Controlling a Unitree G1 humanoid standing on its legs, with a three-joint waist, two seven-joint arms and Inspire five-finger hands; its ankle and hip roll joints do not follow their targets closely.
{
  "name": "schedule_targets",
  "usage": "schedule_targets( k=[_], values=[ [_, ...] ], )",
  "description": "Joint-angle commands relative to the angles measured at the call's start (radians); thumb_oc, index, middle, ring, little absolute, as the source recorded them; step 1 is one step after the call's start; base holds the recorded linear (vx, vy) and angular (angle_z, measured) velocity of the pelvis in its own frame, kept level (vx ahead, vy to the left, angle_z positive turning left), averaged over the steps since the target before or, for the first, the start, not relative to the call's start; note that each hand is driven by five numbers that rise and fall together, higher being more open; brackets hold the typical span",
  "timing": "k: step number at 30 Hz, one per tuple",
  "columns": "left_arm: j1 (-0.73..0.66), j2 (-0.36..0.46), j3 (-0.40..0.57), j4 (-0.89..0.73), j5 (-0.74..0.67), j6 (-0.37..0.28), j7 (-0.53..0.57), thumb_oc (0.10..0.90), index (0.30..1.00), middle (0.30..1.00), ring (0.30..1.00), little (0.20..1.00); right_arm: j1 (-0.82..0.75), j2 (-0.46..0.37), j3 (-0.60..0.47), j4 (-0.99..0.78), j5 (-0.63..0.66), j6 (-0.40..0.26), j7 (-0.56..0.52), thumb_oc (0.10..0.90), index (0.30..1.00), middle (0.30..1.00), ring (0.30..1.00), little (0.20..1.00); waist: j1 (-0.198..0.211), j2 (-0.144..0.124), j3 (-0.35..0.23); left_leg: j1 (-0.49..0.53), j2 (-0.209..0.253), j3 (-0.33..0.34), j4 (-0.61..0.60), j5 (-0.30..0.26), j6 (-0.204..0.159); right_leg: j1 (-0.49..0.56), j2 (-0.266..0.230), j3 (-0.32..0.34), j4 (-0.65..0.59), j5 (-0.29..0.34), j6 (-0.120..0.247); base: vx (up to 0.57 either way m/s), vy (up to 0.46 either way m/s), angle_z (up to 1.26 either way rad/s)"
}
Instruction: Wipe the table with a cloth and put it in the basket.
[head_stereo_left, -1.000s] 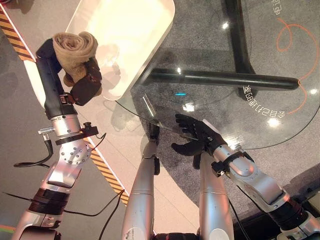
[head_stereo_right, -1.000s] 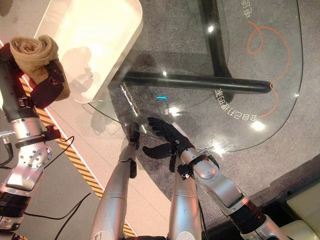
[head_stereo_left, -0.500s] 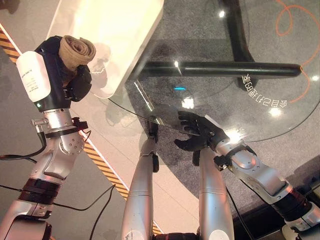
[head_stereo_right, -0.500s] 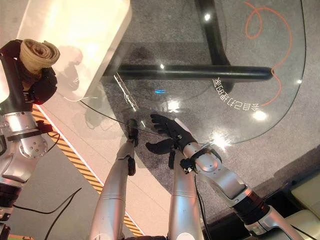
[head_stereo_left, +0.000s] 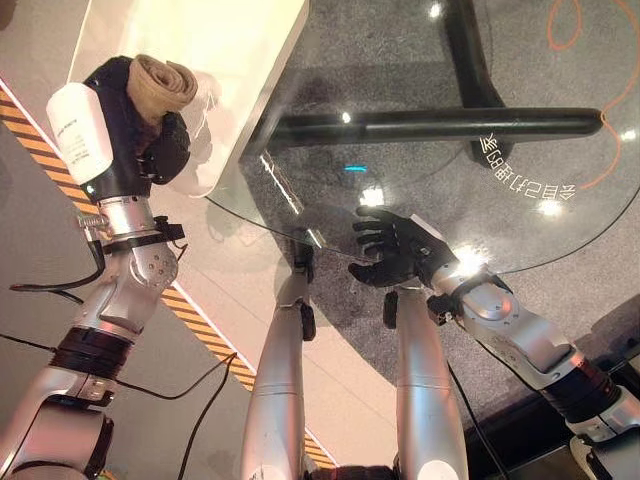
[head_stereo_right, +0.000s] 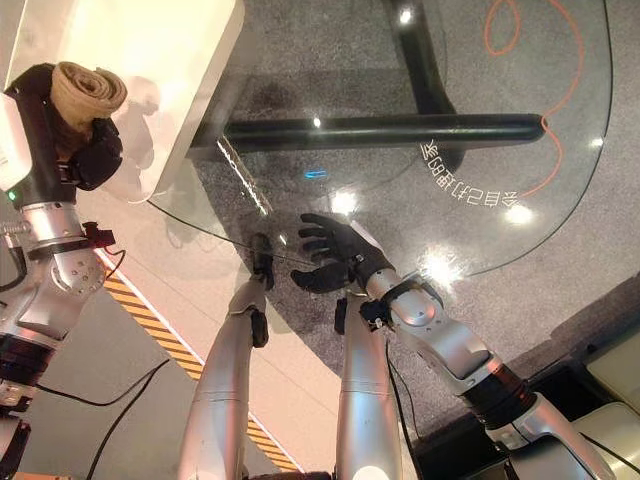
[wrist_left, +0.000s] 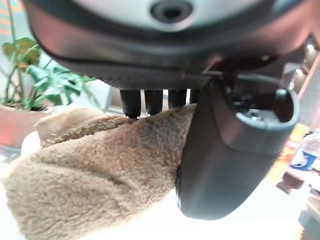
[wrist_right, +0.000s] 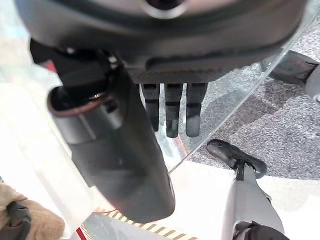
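A rolled tan cloth (head_stereo_left: 160, 80) sticks up out of my left hand (head_stereo_left: 163, 152), whose fingers and thumb are curled round it (wrist_left: 100, 170). That hand is raised at the left, just beside the near edge of the white basket (head_stereo_left: 268, 92). The basket stands on the left end of the round glass table (head_stereo_left: 520, 215). My right hand (head_stereo_left: 395, 255) hovers at the table's near rim with its fingers (wrist_right: 172, 112) straight and nothing in it.
Under the glass lies the table's black crossbar base (head_stereo_left: 440, 125) on grey carpet, and the glass has an orange line (head_stereo_left: 600, 170) on it. A yellow-and-black striped tape (head_stereo_left: 200, 330) runs across the floor on the left, below the basket.
The whole view has shifted a little. My left forearm has turned so its white cover faces up, with the cloth still in the hand beside the basket. The right hand stays at the table's rim.
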Motion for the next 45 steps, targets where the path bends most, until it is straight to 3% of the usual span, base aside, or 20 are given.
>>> schedule_targets(
  k=[1, 5, 11, 22, 28, 29, 30, 32, 33, 34, 35, 45],
  values=[
    [-0.038, 0.036, 0.117, -0.05, 0.001, -0.067, 0.118, 0.1, 0.3, 0.3, 0.3, 0.2, 0.028, 0.009, 0.052, -0.054, 0.038, 0.001, 0.028, 0.8, 0.9, 0.9, 0.9, 0.9, -0.017, 0.014, -0.026, -0.034, -0.069, 0.132, 0.077, -0.109, 0.048, -0.021, 0.071, 0.003, -0.225, 0.173, 0.022, 0.04, -0.012, -0.03],
    [-0.058, 0.029, 0.097, -0.035, 0.016, -0.059, 0.102, 0.1, 0.3, 0.3, 0.3, 0.2, 0.032, 0.022, 0.055, -0.04, 0.038, -0.004, 0.025, 0.8, 0.9, 0.9, 0.9, 0.9, -0.015, 0.014, -0.026, -0.013, -0.068, 0.116, 0.085, -0.138, 0.04, -0.001, 0.078, 0.002, -0.211, 0.143, 0.027, 0.02, -0.009, -0.01],
    [-0.107, 0.021, 0.072, 0.022, -0.003, -0.019, 0.109, 0.1, 0.3, 0.3, 0.3, 0.2, 0.011, 0.035, 0.054, -0.021, 0.03, -0.003, 0.021, 0.8, 0.9, 0.9, 0.9, 0.9, -0.02, 0.015, -0.026, -0.046, -0.071, 0.112, 0.091, -0.127, 0.038, -0.031, 0.082, 0.002, -0.201, 0.15, 0.026, 0.0, 0.0, 0.0],
    [-0.134, -0.009, 0.032, 0.12, 0.041, -0.041, 0.049, 0.1, 0.3, 0.3, 0.3, 0.2, 0.015, 0.039, 0.041, 0.004, 0.027, -0.037, 0.038, 0.8, 0.9, 0.9, 0.9, 0.9, -0.031, -0.005, -0.026, -0.074, -0.071, 0.111, 0.09, -0.126, 0.033, -0.054, 0.098, 0.004, -0.186, 0.14, 0.025, 0.0, 0.0, 0.0],
    [-0.184, -0.009, 0.0, 0.155, 0.009, -0.022, 0.044, 0.1, 0.3, 0.3, 0.3, 0.2, 0.009, 0.055, 0.041, 0.02, 0.019, -0.046, 0.042, 0.8, 0.9, 0.9, 0.9, 0.9, -0.033, -0.007, -0.026, -0.086, -0.073, 0.107, 0.095, -0.126, 0.029, -0.063, 0.098, 0.003, -0.183, 0.142, 0.029, 0.0, 0.0, 0.0],
    [-0.186, -0.009, -0.002, 0.158, 0.001, -0.023, 0.043, 0.166, 0.356, 0.356, 0.356, 0.266, 0.008, 0.056, 0.041, 0.019, 0.02, -0.046, 0.039, 0.8, 0.9, 0.9, 0.9, 0.9, -0.034, -0.008, -0.026, -0.087, -0.073, 0.107, 0.096, -0.126, 0.029, -0.062, 0.098, 0.003, -0.184, 0.142, 0.029, 0.0, 0.0, 0.0],
    [-0.197, -0.013, -0.003, 0.167, -0.011, -0.03, 0.042, 0.147, 0.34, 0.34, 0.34, 0.247, -0.001, 0.058, 0.042, 0.019, 0.018, -0.045, 0.035, 0.8, 0.9, 0.9, 0.9, 0.9, -0.035, -0.009, -0.026, -0.103, -0.073, 0.11, 0.094, -0.114, 0.029, -0.075, 0.096, 0.003, -0.188, 0.152, 0.029, 0.0, 0.0, 0.0],
    [-0.196, -0.018, -0.011, 0.179, -0.011, -0.039, 0.032, 0.292, 0.465, 0.465, 0.465, 0.392, 0.002, 0.065, 0.045, 0.022, 0.015, -0.044, 0.032, 0.8, 0.9, 0.9, 0.9, 0.9, -0.034, -0.009, -0.026, -0.099, -0.072, 0.107, 0.099, -0.123, 0.027, -0.072, 0.098, 0.0, -0.178, 0.142, 0.029, 0.0, 0.0, 0.0],
    [-0.197, -0.024, -0.015, 0.184, -0.004, -0.039, 0.014, 0.484, 0.629, 0.629, 0.629, 0.584, 0.001, 0.068, 0.046, 0.023, 0.015, -0.044, 0.029, 0.8, 0.9, 0.9, 0.9, 0.9, -0.034, -0.01, -0.026, -0.101, -0.072, 0.108, 0.1, -0.124, 0.027, -0.074, 0.099, 0.0, -0.176, 0.14, 0.029, 0.0, 0.0, 0.0],
    [-0.199, -0.029, -0.016, 0.188, 0.002, -0.038, 0.004, 0.764, 0.869, 0.869, 0.869, 0.864, -0.002, 0.069, 0.047, 0.023, 0.015, -0.043, 0.028, 0.8, 0.9, 0.9, 0.9, 0.9, -0.035, -0.011, -0.026, -0.103, -0.072, 0.108, 0.099, -0.122, 0.027, -0.077, 0.1, -0.001, -0.174, 0.141, 0.029, 0.0, 0.0, 0.0],
    [-0.199, -0.034, -0.017, 0.19, 0.003, -0.035, -0.004, 0.8, 0.9, 0.9, 0.9, 0.9, -0.002, 0.069, 0.047, 0.023, 0.014, -0.044, 0.028, 0.8, 0.9, 0.9, 0.9, 0.9, -0.035, -0.011, -0.026, -0.106, -0.073, 0.107, 0.099, -0.121, 0.027, -0.08, 0.101, 0.0, -0.172, 0.141, 0.029, 0.0, 0.0, 0.0],
    [-0.203, -0.045, -0.02, 0.21, -0.01, -0.038, -0.036, 0.8, 0.9, 0.9, 0.9, 0.9, 0.002, 0.078, 0.039, 0.036, 0.001, -0.062, 0.044, 0.8, 0.9, 0.9, 0.9, 0.9, -0.034, -0.015, -0.026, -0.098, -0.075, 0.101, 0.087, -0.116, 0.025, -0.067, 0.102, -0.004, -0.184, 0.14, 0.029, 0.0, -0.003, 0.0]
  ],
)
